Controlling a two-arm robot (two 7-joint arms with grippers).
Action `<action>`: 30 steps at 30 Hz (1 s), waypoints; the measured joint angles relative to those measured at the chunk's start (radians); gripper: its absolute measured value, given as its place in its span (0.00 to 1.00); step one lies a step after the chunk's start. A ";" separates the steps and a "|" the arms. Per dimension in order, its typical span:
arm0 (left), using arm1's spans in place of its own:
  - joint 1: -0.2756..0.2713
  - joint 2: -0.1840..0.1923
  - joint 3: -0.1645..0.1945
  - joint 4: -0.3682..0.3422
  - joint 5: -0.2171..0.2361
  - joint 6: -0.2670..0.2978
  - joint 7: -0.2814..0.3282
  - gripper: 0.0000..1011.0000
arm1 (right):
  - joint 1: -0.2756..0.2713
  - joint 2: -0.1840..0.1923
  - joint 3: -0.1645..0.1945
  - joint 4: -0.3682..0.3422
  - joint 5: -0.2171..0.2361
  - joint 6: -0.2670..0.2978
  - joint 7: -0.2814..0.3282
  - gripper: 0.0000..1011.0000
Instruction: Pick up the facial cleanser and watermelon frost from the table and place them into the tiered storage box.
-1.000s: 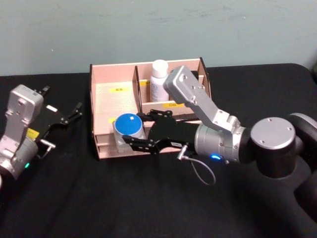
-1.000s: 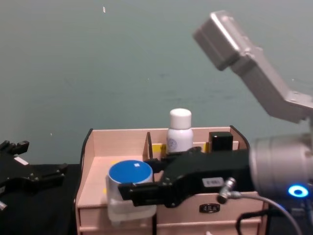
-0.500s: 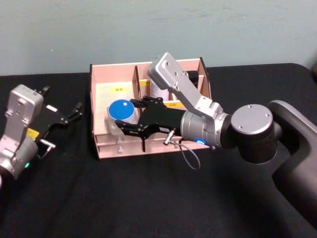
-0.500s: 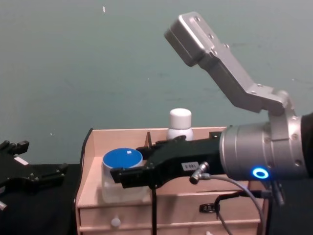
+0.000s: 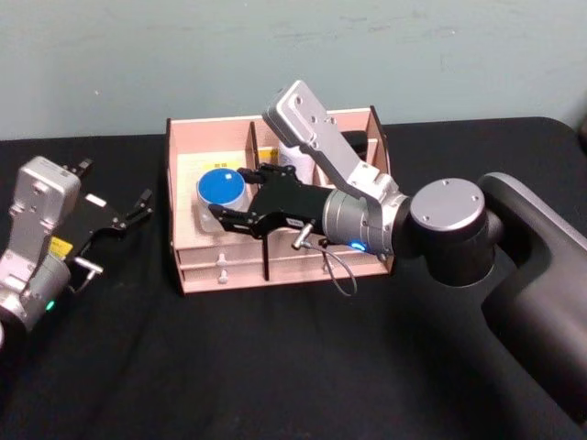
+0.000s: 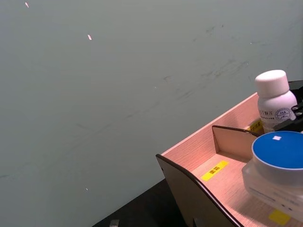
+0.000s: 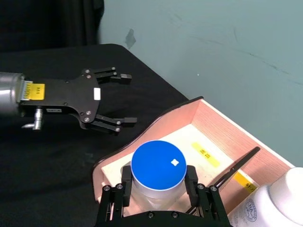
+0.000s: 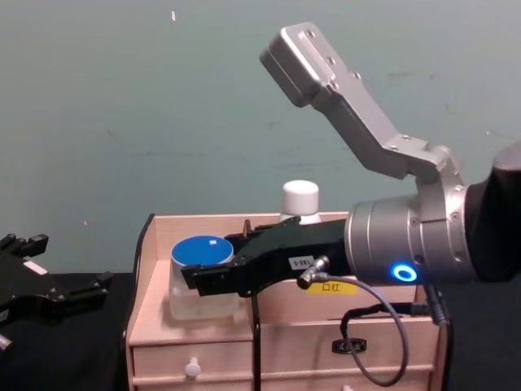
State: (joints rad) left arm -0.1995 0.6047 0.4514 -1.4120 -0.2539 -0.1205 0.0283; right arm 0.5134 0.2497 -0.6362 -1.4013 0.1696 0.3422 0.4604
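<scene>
a lab test bench: black-draped table (image 5: 275,367) against a bare teal wall (image 5: 275,55).

silver arms, black end effector (image 5: 229,207), blue light.

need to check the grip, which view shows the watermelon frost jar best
The right wrist view: the watermelon frost sits centred, its blue lid whole, the right gripper shut on both sides. The head view shows it from above, the chest view side-on, and the left wrist view cuts it off.

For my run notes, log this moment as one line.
right gripper: shut on watermelon frost, over tiered storage box left compartment | facial cleanser: in box | left gripper: open, parked
</scene>
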 joint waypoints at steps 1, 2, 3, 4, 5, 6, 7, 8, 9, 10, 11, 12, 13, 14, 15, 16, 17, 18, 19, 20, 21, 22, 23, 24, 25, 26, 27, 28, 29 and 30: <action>0.000 0.000 0.000 0.000 0.000 0.000 0.000 1.00 | 0.002 -0.003 0.001 0.005 -0.002 0.000 -0.001 0.68; 0.000 0.000 0.000 0.000 0.000 0.000 0.000 1.00 | 0.006 -0.008 0.001 0.014 -0.006 -0.002 -0.003 0.68; 0.000 0.000 0.000 0.000 0.000 0.000 0.000 1.00 | 0.008 -0.010 0.002 0.019 -0.008 -0.003 -0.005 0.68; 0.000 0.000 0.000 0.000 0.000 0.000 0.000 1.00 | 0.011 -0.013 0.003 0.024 -0.011 -0.003 -0.006 0.68; 0.000 0.000 0.000 0.000 0.000 0.000 0.000 1.00 | 0.014 -0.018 0.005 0.032 -0.015 -0.004 -0.008 0.68; 0.000 0.000 0.000 0.000 0.000 0.000 0.000 1.00 | 0.015 -0.020 0.006 0.037 -0.016 -0.005 -0.009 0.68; 0.000 0.000 0.000 0.000 0.000 0.000 0.000 1.00 | 0.016 -0.022 0.007 0.040 -0.017 -0.006 -0.010 0.68; 0.000 0.000 0.000 0.000 0.000 0.000 0.000 1.00 | 0.017 -0.024 0.008 0.043 -0.019 -0.006 -0.010 0.68; 0.000 0.000 0.000 0.000 0.000 0.000 0.000 1.00 | 0.019 -0.029 0.010 0.050 -0.021 -0.007 -0.011 0.68; 0.000 0.000 0.000 0.000 0.000 0.000 0.000 1.00 | 0.020 -0.031 0.011 0.053 -0.023 -0.008 -0.011 0.68; 0.000 0.000 0.000 0.000 0.000 0.000 0.000 1.00 | 0.021 -0.033 0.012 0.057 -0.024 -0.008 -0.012 0.68; 0.000 0.000 0.000 0.000 0.000 0.000 0.000 1.00 | 0.022 -0.035 0.013 0.061 -0.025 -0.008 -0.012 0.68; 0.000 0.000 0.000 0.000 0.000 0.000 0.000 1.00 | 0.024 -0.040 0.014 0.067 -0.027 -0.009 -0.013 0.68; 0.000 0.000 0.000 0.000 0.000 0.000 0.000 1.00 | 0.024 -0.041 0.015 0.070 -0.028 -0.009 -0.013 0.68; 0.000 0.000 0.000 0.000 0.000 0.000 0.000 1.00 | 0.025 -0.043 0.015 0.073 -0.029 -0.009 -0.013 0.68; 0.000 0.000 0.000 0.000 0.000 0.000 0.000 1.00 | 0.026 -0.046 0.016 0.077 -0.031 -0.010 -0.013 0.68; 0.000 0.000 0.000 0.000 0.000 0.000 0.000 1.00 | 0.026 -0.048 0.016 0.079 -0.032 -0.010 -0.012 0.68; 0.000 0.000 0.000 0.000 0.000 0.000 0.000 1.00 | 0.027 -0.049 0.016 0.080 -0.033 -0.010 -0.012 0.68; 0.000 0.000 0.000 0.000 0.000 0.000 0.000 1.00 | 0.028 -0.053 0.017 0.084 -0.034 -0.010 -0.011 0.68; 0.000 0.000 0.000 0.000 0.000 0.000 0.000 1.00 | 0.028 -0.054 0.017 0.086 -0.035 -0.010 -0.011 0.68; 0.000 0.000 0.000 0.000 0.000 0.000 0.000 1.00 | 0.029 -0.055 0.017 0.087 -0.036 -0.010 -0.011 0.68; 0.000 0.000 0.000 0.000 0.000 0.000 0.000 1.00 | 0.029 -0.056 0.017 0.088 -0.037 -0.010 -0.011 0.68; 0.000 0.000 0.000 0.000 0.000 0.000 0.000 1.00 | 0.029 -0.056 0.017 0.088 -0.037 -0.010 -0.011 0.68; 0.000 0.000 0.000 0.000 0.000 0.000 0.000 1.00 | 0.029 -0.056 0.017 0.088 -0.037 -0.010 -0.011 0.68; 0.000 0.000 0.000 0.000 0.000 0.000 0.000 1.00 | 0.029 -0.055 0.017 0.088 -0.037 -0.010 -0.011 0.68; 0.000 0.000 0.000 0.000 0.000 0.000 0.000 1.00 | 0.029 -0.055 0.017 0.088 -0.037 -0.010 -0.011 0.68; 0.000 0.000 0.000 0.000 0.000 0.000 0.000 1.00 | 0.029 -0.055 0.017 0.087 -0.037 -0.010 -0.010 0.68; 0.000 0.000 0.000 0.000 0.000 0.000 0.000 1.00 | 0.029 -0.055 0.017 0.087 -0.037 -0.010 -0.010 0.68; 0.000 0.000 0.000 0.000 0.000 0.000 0.000 1.00 | 0.029 -0.054 0.017 0.087 -0.037 -0.010 -0.010 0.68; 0.000 0.000 0.000 0.000 0.000 0.000 0.000 1.00 | 0.029 -0.054 0.017 0.087 -0.037 -0.010 -0.010 0.68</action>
State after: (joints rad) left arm -0.1996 0.6047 0.4514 -1.4120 -0.2539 -0.1205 0.0283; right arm 0.5421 0.1955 -0.6187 -1.3144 0.1330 0.3321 0.4501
